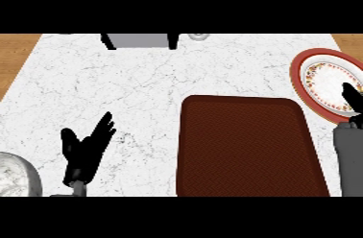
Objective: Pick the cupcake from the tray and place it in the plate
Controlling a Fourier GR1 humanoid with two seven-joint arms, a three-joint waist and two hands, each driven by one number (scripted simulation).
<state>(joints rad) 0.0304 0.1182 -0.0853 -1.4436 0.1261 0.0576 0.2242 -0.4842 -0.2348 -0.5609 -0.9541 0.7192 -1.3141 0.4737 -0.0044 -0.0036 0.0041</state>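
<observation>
Brown tray (251,150) bare, no cupcake visible. Right robot hand (352,101) over patterned plate (320,69), fingers unreadable; placement seemingly underway. Left robot hand (86,148) rested open on counter (135,78).

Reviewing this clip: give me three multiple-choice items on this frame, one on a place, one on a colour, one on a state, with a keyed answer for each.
1. Where is the plate relative to the tray?
A. upper right
B. lower left
C. on top of it

2. What colour is the tray?
A. blue
B. dark red-brown
C. white

3. What is the left hand doing?
A. holding a cupcake
B. gripping the tray
C. open, holding nothing

Answers:
1 A, the plate sits at the counter's right edge beyond the tray's far corner.
2 B, its surface shows that colour.
3 C, its fingers are spread over bare counter.
</observation>
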